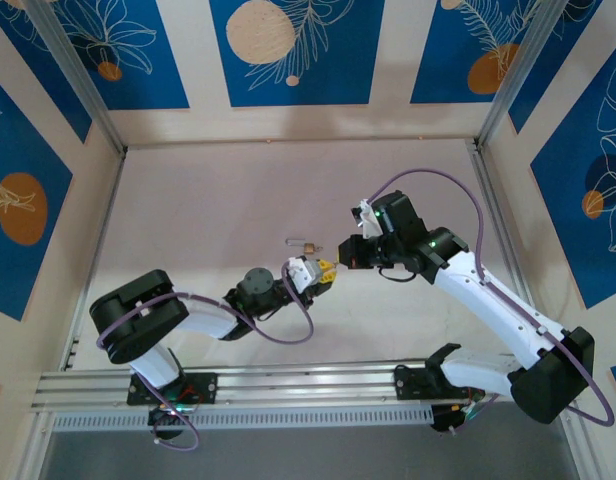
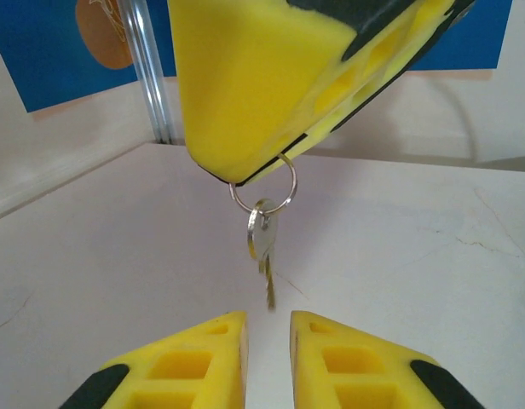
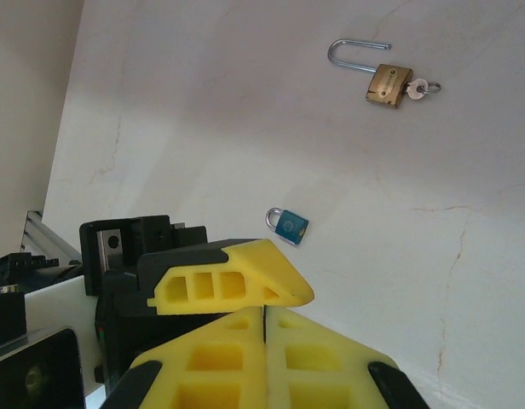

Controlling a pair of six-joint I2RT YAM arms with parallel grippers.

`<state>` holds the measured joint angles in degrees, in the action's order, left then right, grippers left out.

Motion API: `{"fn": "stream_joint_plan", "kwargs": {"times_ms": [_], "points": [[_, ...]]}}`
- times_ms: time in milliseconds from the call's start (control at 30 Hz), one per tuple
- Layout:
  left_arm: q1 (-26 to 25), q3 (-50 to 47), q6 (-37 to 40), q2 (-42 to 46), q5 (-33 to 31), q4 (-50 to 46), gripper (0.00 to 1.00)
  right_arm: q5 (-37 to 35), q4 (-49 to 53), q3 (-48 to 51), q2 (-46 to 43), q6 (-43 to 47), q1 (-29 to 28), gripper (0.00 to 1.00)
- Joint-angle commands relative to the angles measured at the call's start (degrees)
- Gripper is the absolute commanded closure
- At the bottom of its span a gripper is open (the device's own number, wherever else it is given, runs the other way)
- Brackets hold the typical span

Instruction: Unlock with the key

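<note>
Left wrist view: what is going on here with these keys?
The right gripper is shut on a key ring, and silver keys hang from it. The left gripper, slightly open, sits close under the keys and holds nothing. A brass padlock lies apart on the table.

The padlock [image 3: 389,83] has a brass-gold body and a silver shackle. The table [image 1: 188,220] under the padlock is off-white with thin grey vein lines. Near the padlock lies a small blue thing [image 3: 290,226] with a silver loop. The walls [image 1: 288,50] behind the padlock are cream with deep blue panels, which carry white line-drawn leaves and orange and pale discs. On the near side of the padlock, the left arm [image 1: 198,322] and the right arm [image 1: 488,300] are white with black joints and purple cables [image 1: 458,180]. Their fingers [image 2: 203,358] are yellow with black patches. The key ring [image 2: 293,183] and the key [image 2: 262,237] are silver.
</note>
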<state>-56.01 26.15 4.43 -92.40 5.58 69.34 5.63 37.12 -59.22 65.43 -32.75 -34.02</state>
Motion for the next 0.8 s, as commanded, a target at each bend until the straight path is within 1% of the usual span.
{"fn": "stream_joint_plan", "kwargs": {"times_ms": [0, 200, 333, 533, 733, 767], "points": [[0.0, 1.6, -0.1, 0.1, 1.2, 0.9, 0.81, 1.5, -0.2, -0.5, -0.9, -0.5, -0.5, 1.0], [0.0, 1.6, -1.7, -0.5, 1.2, 3.4, 0.75, 1.6, -0.4, 0.0, -0.5, -0.7, -0.8, 1.0], [0.0, 1.7, -2.0, -0.3, 1.6, 3.4, 0.76, 1.6, -0.8, 0.2, -0.2, -0.8, -0.9, 1.0], [0.0, 1.8, -2.0, -0.1, 2.0, 3.2, 0.83, 1.8, -0.9, 0.1, 0.1, -0.7, -1.0, 1.0], [0.0, 1.7, -1.8, -0.3, 2.2, 3.3, 1.0, 1.6, -0.7, 0.1, -0.3, -0.8, -1.0, 1.0], [0.0, 1.7, -1.8, -0.3, 2.1, 3.3, 1.0, 1.5, -0.7, 0.1, -0.4, -0.8, -1.1, 1.0]]}}
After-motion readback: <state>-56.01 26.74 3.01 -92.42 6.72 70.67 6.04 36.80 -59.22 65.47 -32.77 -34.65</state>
